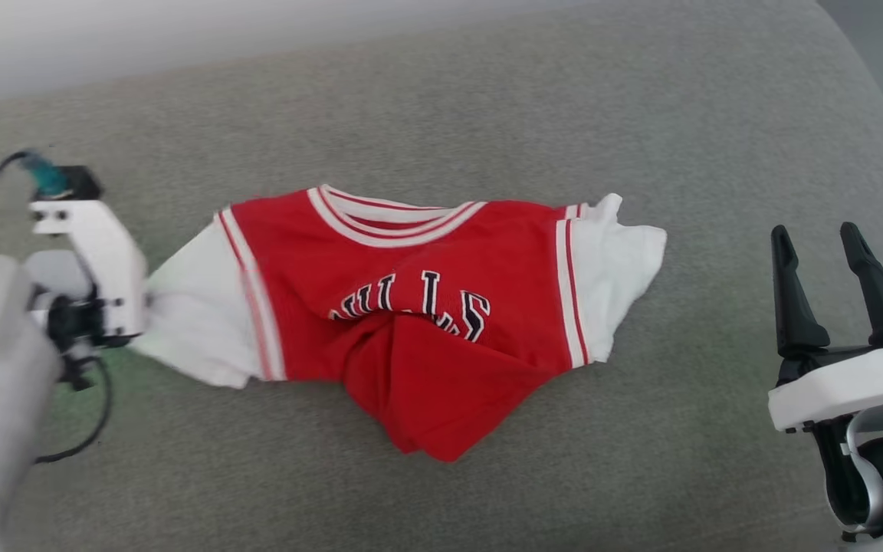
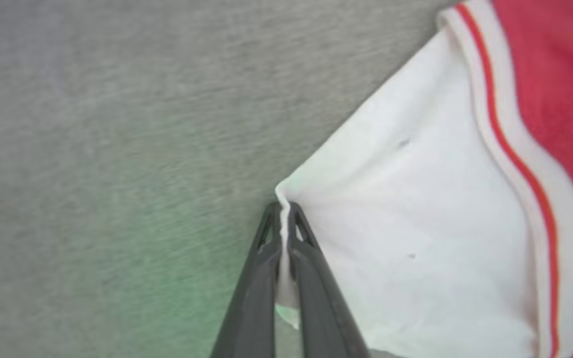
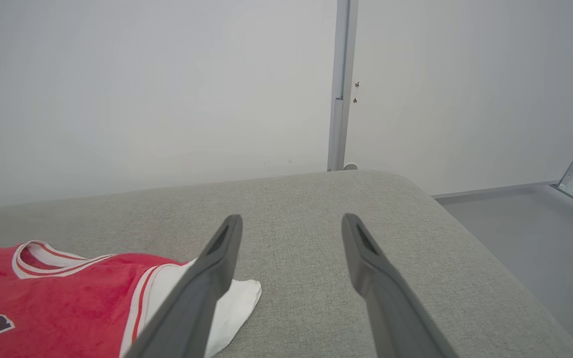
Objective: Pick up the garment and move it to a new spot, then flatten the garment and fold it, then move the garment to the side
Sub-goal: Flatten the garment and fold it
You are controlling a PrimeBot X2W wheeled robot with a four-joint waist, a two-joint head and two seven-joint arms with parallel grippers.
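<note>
The garment (image 1: 426, 307), a red jersey with white sleeves and dark lettering, lies rumpled on the grey cushion, its lower hem bunched up over the front. My left gripper (image 2: 282, 209) is shut on the edge of the garment's (image 2: 416, 209) white sleeve, the cloth pinched between its dark fingers. In the head view the left gripper (image 1: 139, 307) meets that sleeve at the garment's left end. My right gripper (image 1: 821, 238) stands open to the right of the garment, apart from it, fingers pointing away from me. In the right wrist view the right gripper (image 3: 289, 223) hovers above the cushion near the garment's (image 3: 57, 298) other sleeve.
The grey cushioned surface (image 1: 487, 100) spreads wide around the garment, with a rounded far right corner (image 3: 401, 184). A white wall (image 3: 142, 89) with a vertical metal strip (image 3: 341, 84) stands behind it. Grey floor (image 3: 525, 233) lies to the right.
</note>
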